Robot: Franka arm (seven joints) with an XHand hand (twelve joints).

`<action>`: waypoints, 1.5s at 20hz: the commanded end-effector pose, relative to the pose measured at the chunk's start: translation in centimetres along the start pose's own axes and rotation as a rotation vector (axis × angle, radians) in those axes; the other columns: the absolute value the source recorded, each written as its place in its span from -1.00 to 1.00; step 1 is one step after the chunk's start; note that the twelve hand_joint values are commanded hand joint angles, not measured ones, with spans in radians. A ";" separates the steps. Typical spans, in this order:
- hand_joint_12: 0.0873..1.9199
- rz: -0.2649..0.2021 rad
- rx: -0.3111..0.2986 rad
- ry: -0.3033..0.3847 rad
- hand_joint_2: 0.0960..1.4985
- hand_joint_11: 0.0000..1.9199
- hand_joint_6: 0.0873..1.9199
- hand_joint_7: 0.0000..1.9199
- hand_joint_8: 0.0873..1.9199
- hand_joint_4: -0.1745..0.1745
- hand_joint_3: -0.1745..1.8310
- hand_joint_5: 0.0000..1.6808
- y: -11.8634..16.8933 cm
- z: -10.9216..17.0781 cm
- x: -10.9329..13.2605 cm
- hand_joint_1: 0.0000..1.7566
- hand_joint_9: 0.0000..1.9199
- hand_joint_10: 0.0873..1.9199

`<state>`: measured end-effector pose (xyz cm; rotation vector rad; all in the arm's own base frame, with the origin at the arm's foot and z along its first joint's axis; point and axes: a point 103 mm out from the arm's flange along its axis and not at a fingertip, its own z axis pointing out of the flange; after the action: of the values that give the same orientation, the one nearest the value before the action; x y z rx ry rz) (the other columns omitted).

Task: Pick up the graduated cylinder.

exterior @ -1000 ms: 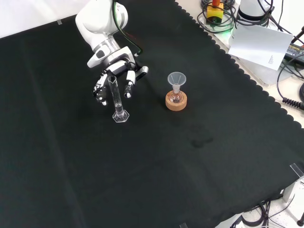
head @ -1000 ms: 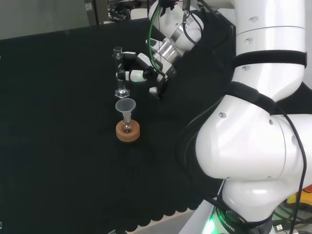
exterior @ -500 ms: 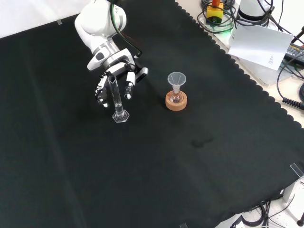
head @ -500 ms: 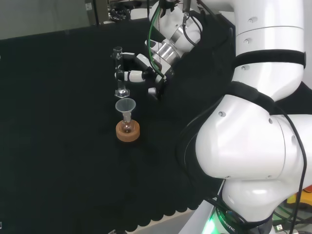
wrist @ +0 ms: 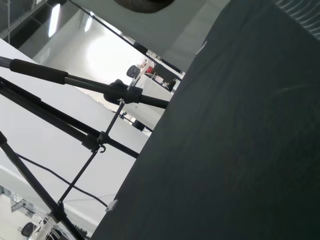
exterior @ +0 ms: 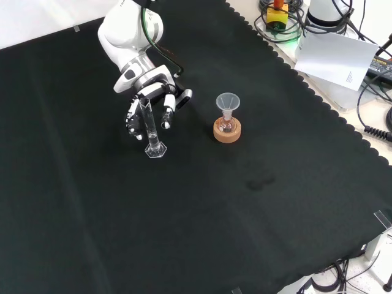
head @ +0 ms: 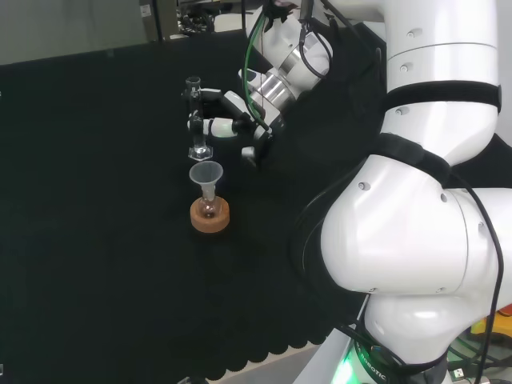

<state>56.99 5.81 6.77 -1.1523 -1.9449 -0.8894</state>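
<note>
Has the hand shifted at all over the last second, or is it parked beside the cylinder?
Yes, slightly. In the front view the hand has edged right, still open around the graduated cylinder, which stands in the same spot left of the cork ring.

Bench under black cloth [exterior: 257, 208], scalloped hem along its right edge in the front view. Graduated cylinder [exterior: 150, 130] stands upright on its hexagonal foot. At its 3 o'clock (front view), apart: cork ring [exterior: 227, 130] bearing small flask and funnel [exterior: 228, 101].

clear glass graduated cylinder [exterior: 149, 125], matt black cloth [exterior: 202, 214], cork stand [exterior: 227, 130], glossy white plastic arm [head: 424, 232], clear funnel [exterior: 228, 101]
</note>
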 end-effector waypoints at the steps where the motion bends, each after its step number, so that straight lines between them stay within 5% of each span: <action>1: 0.14 -0.007 -0.013 -0.003 0.31 -0.29 -1.00 -0.41 -0.46 -0.23 -1.00 -0.29 0.4 0.8 0.4 0.09 -0.14 -0.62; 20: 0.07 0.023 -0.052 0.022 0.39 -0.19 -0.92 -0.35 -0.47 -0.20 -1.00 -0.17 0.5 1.4 0.1 0.11 -0.05 -0.69; 29: -0.12 0.036 -0.103 -0.030 0.57 0.10 -0.53 -0.09 -0.53 0.06 -1.00 0.02 0.7 1.3 0.5 0.26 0.22 -0.90; 30: -0.14 0.038 -0.108 -0.046 0.56 0.14 -0.30 -0.05 -0.53 -0.06 -0.95 0.05 0.6 1.1 0.6 0.25 0.25 -0.91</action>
<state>57.09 7.42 6.27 -1.2278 -1.8996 -0.9588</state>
